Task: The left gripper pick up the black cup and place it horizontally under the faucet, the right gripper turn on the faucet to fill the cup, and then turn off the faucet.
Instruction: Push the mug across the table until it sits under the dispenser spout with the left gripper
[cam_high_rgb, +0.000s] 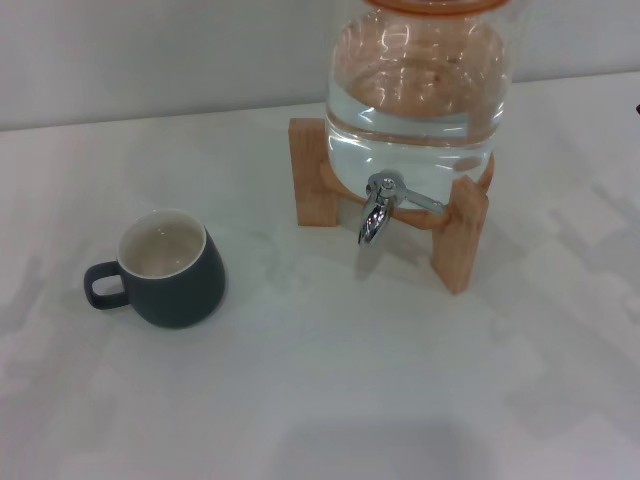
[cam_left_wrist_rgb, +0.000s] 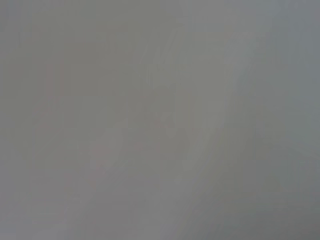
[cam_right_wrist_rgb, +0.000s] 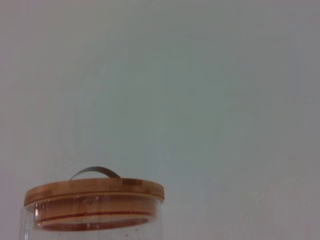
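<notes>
Wide white tabletop (cam_high_rgb: 330, 400) fills the head view, with a pale wall behind it. Biggest thing on it is the clear glass jar (cam_high_rgb: 418, 90), sitting far and to the right, holding water nearly to the top of the frame. It rests on a light wooden stand (cam_high_rgb: 460, 235) whose legs straddle it left and right. Over on the right wrist view we catch the jar's upper part: a wooden lid (cam_right_wrist_rgb: 95, 190) with a thin metal loop handle (cam_right_wrist_rgb: 96, 171) on top, plain wall behind.

Down to the black cup (cam_high_rgb: 170, 268) now, standing upright on the near left of the tabletop, well apart from the jar. Cream inside, mouth open to the ceiling, small loop handle pointing left.

Smallest item, the faucet (cam_high_rgb: 378, 208): shiny chrome, poking out of the jar's lower front between the stand's legs, spout aimed down at bare tabletop.

Neither the left gripper nor the right gripper shows anywhere, so whether their fingers are spread or pressed together I cannot tell. The left wrist view gives only a featureless grey blur.
</notes>
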